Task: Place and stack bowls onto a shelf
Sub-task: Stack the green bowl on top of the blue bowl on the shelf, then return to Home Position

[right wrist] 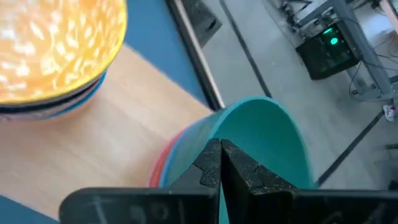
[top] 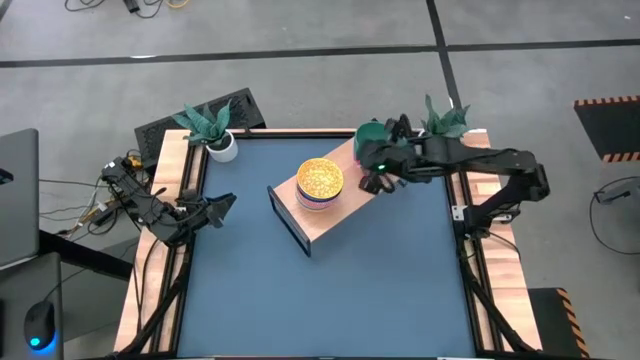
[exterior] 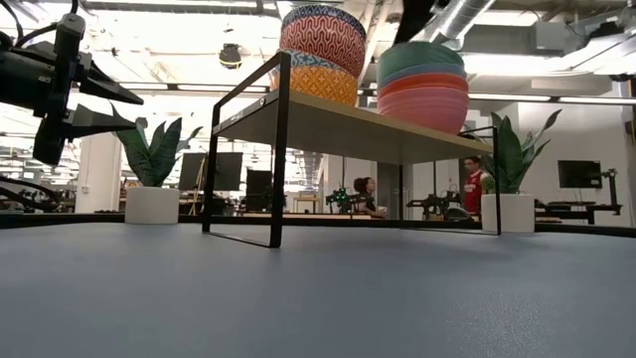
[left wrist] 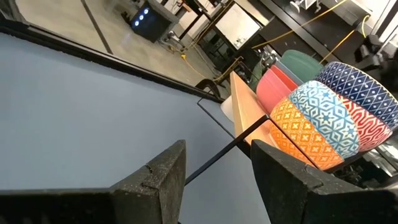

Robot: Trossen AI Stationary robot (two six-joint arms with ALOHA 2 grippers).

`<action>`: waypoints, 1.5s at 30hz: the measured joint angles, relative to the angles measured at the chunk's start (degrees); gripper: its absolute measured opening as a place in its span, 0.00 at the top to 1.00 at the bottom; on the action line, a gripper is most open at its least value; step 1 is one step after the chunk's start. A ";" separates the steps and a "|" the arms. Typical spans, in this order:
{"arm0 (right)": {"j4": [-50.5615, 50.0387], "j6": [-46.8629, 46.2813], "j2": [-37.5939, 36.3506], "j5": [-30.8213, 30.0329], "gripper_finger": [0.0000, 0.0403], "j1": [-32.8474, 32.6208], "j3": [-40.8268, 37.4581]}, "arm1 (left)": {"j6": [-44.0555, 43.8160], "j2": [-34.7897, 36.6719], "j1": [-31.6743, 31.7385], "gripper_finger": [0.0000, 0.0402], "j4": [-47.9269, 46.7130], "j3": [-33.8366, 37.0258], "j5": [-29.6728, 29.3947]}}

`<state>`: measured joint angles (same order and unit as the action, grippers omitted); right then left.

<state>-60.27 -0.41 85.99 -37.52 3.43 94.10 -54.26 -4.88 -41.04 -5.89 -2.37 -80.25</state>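
Note:
The shelf (top: 330, 215) is a light-wood board on a black frame, standing aslant mid-table. On it, a stack of small patterned bowls (top: 320, 182) (exterior: 320, 55) (left wrist: 329, 118) has a yellow-orange one on top (right wrist: 56, 50). Beside it towards the far right stands a stack of plain bowls (exterior: 422, 89) (left wrist: 283, 78), pink below and a teal bowl (right wrist: 267, 143) on top. My right gripper (right wrist: 221, 165) (top: 375, 160) is above this stack, shut at the teal bowl's rim. My left gripper (left wrist: 214, 168) (top: 222, 205) is open, raised by the table's left edge. My right gripper comes from above, at a slant, onto the teal bowl's rim (right wrist: 214, 127). The rim runs in between the two fingers, one on the inner side and one on the outer; the fingers hide the contact itself. The bowl sits nested upright on the plain stack.
Two plants in white pots stand at the far corners, one left (top: 222, 148) (exterior: 151, 204) and one right (top: 445, 120) (exterior: 514, 211). Wooden rails (top: 165, 215) line the table's sides. Bare blue tabletop (top: 330, 300) lies near the shelf. People (exterior: 475, 184) are in the room behind.

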 joint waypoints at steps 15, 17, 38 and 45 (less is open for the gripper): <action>-1.37 3.16 -0.43 -1.51 0.93 -2.35 3.60 | -1.94 -0.01 0.00 0.59 0.13 0.00 0.37; -3.55 2.03 -3.92 -1.44 0.92 -3.60 5.74 | -2.55 0.01 0.00 0.59 0.26 0.00 0.39; -15.56 -37.42 -48.67 -1.22 0.90 -24.21 -24.57 | 1.39 0.01 0.00 0.59 1.37 0.00 6.88; 12.69 -31.78 -60.35 -7.80 0.90 -26.03 -50.30 | 9.58 0.01 0.00 0.59 8.55 0.02 11.50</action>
<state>-47.59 -32.19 25.64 -45.32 -22.60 43.79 -44.68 -4.86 -41.04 2.66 -2.35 -68.75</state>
